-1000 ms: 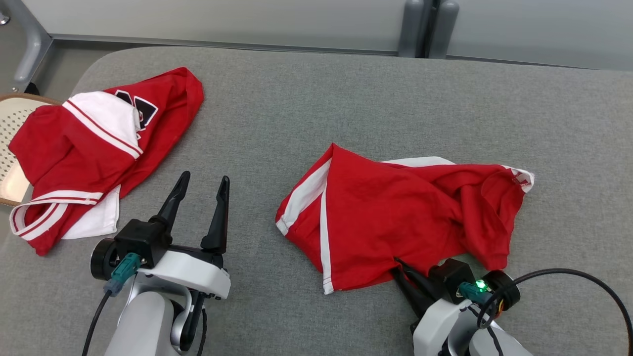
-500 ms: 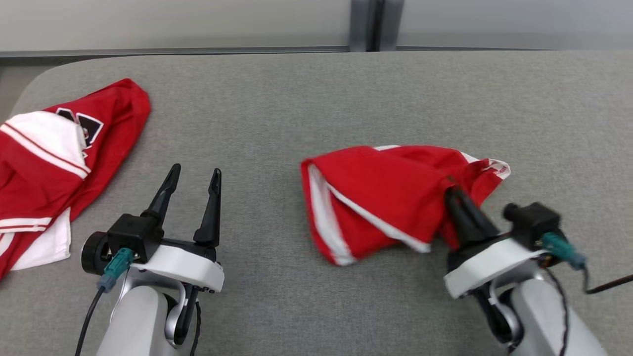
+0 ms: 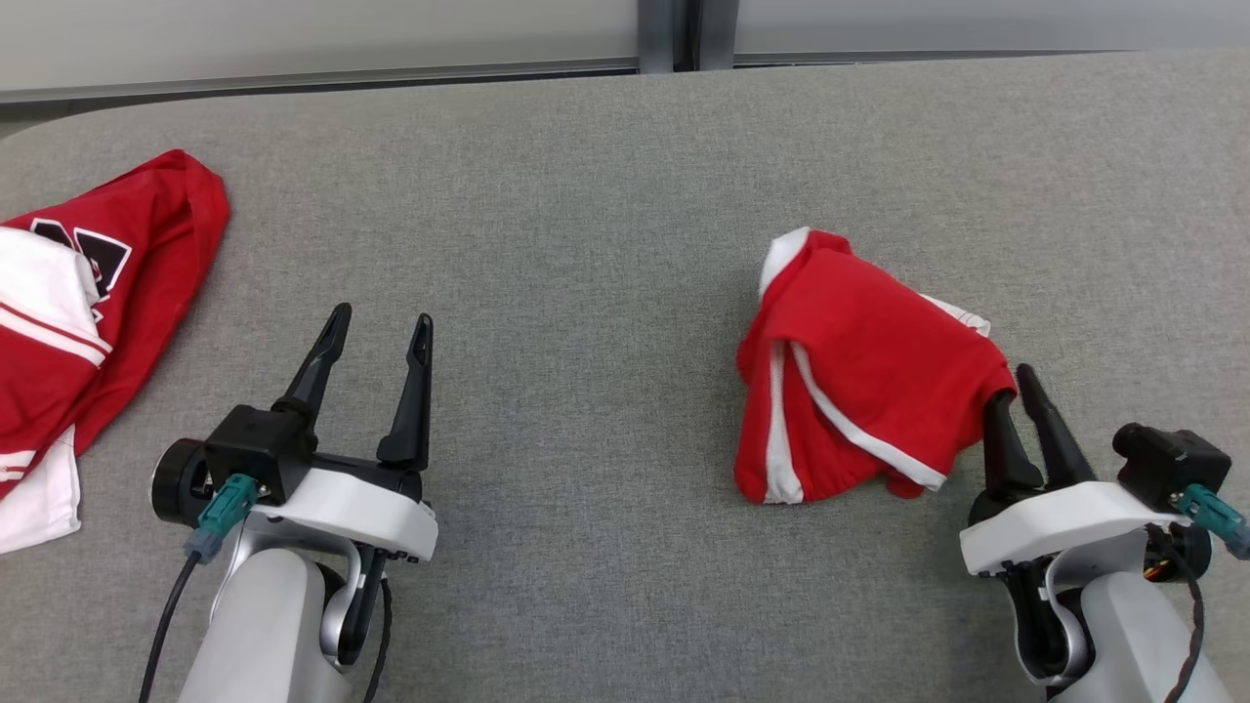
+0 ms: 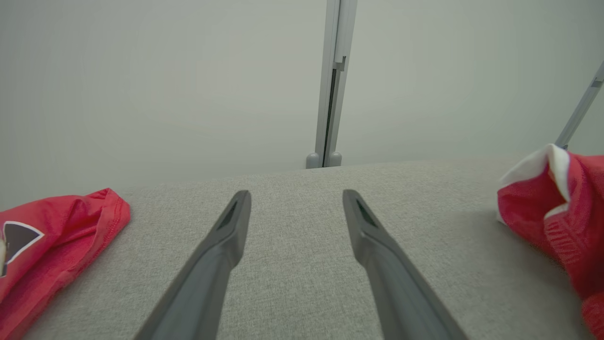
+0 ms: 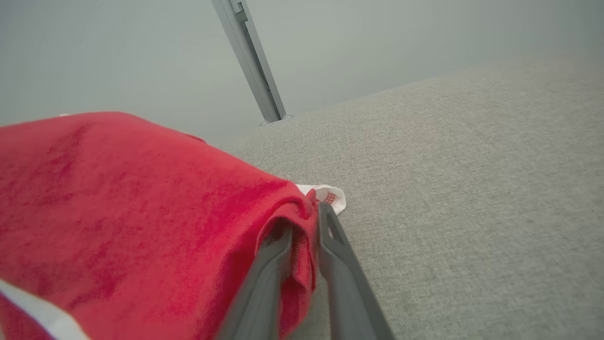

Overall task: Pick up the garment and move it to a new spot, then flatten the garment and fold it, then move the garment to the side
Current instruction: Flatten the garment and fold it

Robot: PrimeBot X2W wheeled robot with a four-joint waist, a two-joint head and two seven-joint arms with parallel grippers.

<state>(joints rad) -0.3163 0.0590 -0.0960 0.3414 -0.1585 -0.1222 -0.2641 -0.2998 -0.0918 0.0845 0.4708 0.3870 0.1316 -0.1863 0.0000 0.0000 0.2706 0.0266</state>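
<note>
Head view: garment is bunched into a lump on the right side of the table. Its sleeves and neck are folded under and can't be made out. The right wrist view cuts it off at the left and bottom edges. Right gripper is opening on a red fold at the lump's near-right edge, with cloth between its fingers. Long axis probably runs near-to-far, and a white-trimmed corner points to the far side. Left gripper is spread wide with nothing in it. Second red shirt is cut off at the left edge.

Illegible red print on garment
</note>
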